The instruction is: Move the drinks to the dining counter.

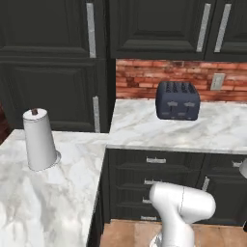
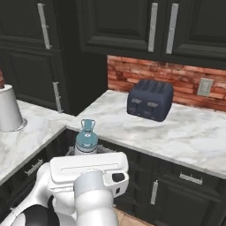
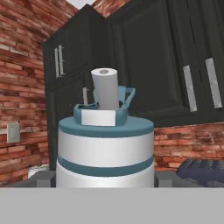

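In the left base view, a grey paper-towel roll is seen standing upright on the near marble surface at the left. A dark blue-grey toaster sits on the farther marble worktop, against a brick backsplash, with dark drawers below and dark cabinets above. The white arm rises at the lower right.

In the right base view, the white and teal-blue bottle with its light-blue cap is seen upright just above the white hand, in front of the corner where the two marble surfaces meet; its lower body is hidden behind the hand. Whether it is lifted clear of anything cannot be told. The toaster stands well beyond it, and the paper-towel roll is at the far left.

In the hand view, the bottle is seen very close, centred directly ahead between the jaws. The finger tips are seen close against both its sides, so the jaws appear to be pinching the bottle. The paper-towel roll appears behind the cap, and the toaster at the lower right.
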Motion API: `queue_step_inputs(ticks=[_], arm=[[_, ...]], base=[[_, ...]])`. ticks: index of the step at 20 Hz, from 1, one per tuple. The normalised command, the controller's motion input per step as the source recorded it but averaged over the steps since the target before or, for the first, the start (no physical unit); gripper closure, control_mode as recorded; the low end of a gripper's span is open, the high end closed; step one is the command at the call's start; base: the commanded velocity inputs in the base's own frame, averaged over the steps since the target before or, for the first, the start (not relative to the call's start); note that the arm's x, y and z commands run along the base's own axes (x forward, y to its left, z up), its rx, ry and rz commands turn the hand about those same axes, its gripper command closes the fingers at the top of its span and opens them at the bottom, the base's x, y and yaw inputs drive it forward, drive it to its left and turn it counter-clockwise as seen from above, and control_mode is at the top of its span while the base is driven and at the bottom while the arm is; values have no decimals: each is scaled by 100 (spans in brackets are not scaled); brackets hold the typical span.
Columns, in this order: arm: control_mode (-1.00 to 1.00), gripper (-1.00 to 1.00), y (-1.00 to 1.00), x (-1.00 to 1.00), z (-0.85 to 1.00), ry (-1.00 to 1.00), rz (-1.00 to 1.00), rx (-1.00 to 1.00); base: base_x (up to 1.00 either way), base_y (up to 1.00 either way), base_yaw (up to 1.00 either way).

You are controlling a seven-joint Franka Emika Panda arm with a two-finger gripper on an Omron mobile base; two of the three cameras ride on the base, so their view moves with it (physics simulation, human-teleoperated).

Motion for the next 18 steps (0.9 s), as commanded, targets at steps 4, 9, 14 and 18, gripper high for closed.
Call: queue_step_inputs(ticks=[4, 9, 14, 18], arm=[[100, 100, 0, 0, 0, 0, 0, 0], [100, 100, 0, 0, 0, 0, 0, 0], [100, 100, 0, 0, 0, 0, 0, 0], [100, 100, 0, 0, 0, 0, 0, 0]], base=[[-100, 41, 0], [-100, 1, 0], [-100, 0, 0], [-100, 0, 0]])
